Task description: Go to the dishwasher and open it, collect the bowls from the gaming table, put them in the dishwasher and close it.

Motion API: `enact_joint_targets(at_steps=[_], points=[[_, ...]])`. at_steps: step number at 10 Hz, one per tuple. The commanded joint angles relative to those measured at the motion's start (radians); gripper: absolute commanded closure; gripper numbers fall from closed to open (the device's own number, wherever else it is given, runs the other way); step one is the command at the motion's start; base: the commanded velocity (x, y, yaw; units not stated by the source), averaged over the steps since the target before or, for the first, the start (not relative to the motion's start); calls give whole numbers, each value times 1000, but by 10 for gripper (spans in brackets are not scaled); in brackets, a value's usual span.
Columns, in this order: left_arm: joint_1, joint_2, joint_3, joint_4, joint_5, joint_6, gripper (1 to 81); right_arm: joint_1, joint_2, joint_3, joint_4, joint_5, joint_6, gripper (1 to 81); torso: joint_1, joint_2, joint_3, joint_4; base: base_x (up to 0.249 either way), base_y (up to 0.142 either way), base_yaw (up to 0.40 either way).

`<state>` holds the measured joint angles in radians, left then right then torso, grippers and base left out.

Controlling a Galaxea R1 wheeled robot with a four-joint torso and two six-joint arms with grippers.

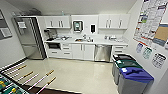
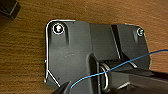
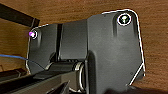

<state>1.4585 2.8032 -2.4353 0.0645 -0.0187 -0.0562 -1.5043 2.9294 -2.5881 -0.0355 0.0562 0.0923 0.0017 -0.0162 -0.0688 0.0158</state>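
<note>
- Grippers: in both wrist views the robot's dark plate hangs over a brown wood-grain surface [image 2: 25, 62]; whether either gripper is open, shut or holding anything cannot be told.
- A thin blue cable [image 2: 120, 66] runs across the plate in the left wrist view.
- Nearest the robot in the head view, at the lower left, is the foosball table [image 1: 7, 87], green field and rods with tan handles pointing out over the floor [image 1: 80, 72].
- At the right stand bins: a blue-lidded one [image 1: 133, 77] nearest, a green-lidded one [image 1: 125, 65] behind it.
- The dishwasher [image 1: 102, 52] is in the far run of white cabinets, under the counter [image 1: 100, 41], right of centre; its steel door is shut.
- A sink [image 1: 83, 39] sits on the counter left of it, a fridge [image 1: 28, 37] stands at the far left.
- Posters [image 1: 151, 22] cover the right wall.
</note>
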Motion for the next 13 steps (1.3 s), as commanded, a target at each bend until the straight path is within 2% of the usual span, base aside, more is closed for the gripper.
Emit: enact_joint_targets(at_steps=[1, 13], points=[[-45, -19, 5, 8, 52, 2, 10, 46, -7, 2, -13, -52, -5, 10, 0, 0, 0, 0, 115, 0, 0], [-46, -20, 5, 8, 52, 2, 10, 48, -7, 2, -14, -53, -5, 10, 0, 0, 0, 0, 115, 0, 0]])
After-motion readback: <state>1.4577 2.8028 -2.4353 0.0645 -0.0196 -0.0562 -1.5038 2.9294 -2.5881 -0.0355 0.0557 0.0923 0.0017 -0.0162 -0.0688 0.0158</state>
